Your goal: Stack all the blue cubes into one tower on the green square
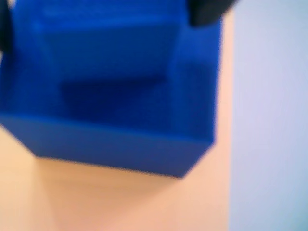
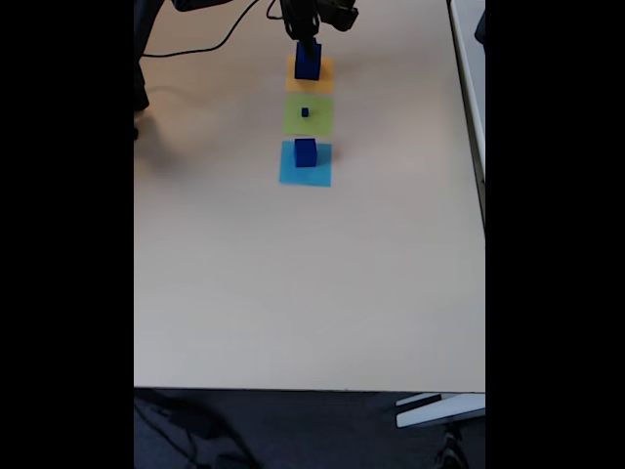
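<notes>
Table [image 2: 293, 293]: we see a pale top.
Gripper [image 2: 309, 46]: fingers flank a smaller blue cube on top of the large one on the far orange square [image 2: 310, 71]; grip unclear to us.

Four dark blue cubes sit in a line near the table's far edge: the large cube [image 2: 308, 61] farthest with a smaller one on top, the small cube [image 2: 305, 112] centred on the green square [image 2: 320, 122], the medium cube [image 2: 306, 151] nearest.

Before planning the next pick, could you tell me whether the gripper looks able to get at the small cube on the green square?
Probably yes: the small cube sits alone on the green square, uncovered from above.
</notes>
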`<action>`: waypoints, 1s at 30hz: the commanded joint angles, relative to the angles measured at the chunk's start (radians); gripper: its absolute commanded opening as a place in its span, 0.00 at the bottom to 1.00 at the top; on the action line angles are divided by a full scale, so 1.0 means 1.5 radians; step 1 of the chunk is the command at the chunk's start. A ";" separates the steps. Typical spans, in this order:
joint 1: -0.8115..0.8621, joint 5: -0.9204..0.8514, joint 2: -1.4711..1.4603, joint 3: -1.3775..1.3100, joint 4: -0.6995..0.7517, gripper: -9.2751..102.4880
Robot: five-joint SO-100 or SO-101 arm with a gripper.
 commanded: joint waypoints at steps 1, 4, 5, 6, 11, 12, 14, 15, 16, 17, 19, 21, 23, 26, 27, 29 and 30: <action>0.009 -0.006 0.056 -0.001 0.005 0.23; 0.011 -0.008 0.057 -0.001 0.005 0.22; 0.011 -0.008 0.057 -0.001 0.005 0.21; 0.012 -0.009 0.058 0.000 0.005 0.21; 0.015 -0.011 0.062 0.007 0.004 0.12; 0.015 -0.012 0.063 0.007 0.004 0.11; 0.017 -0.013 0.065 0.010 0.004 0.09; 0.017 -0.014 0.066 0.011 0.004 0.09; 0.018 -0.014 0.067 0.011 0.004 0.09; 0.019 -0.015 0.067 0.011 0.004 0.08; 0.020 -0.017 0.069 0.011 0.004 0.08; 0.022 -0.026 0.071 0.002 0.008 0.08; 0.028 -0.034 0.069 -0.025 0.025 0.09; 0.040 -0.050 0.074 -0.045 0.041 0.08; 0.045 -0.057 0.080 -0.045 0.043 0.08; 0.055 -0.074 0.090 -0.045 0.047 0.08; 0.060 -0.084 0.095 -0.045 0.048 0.08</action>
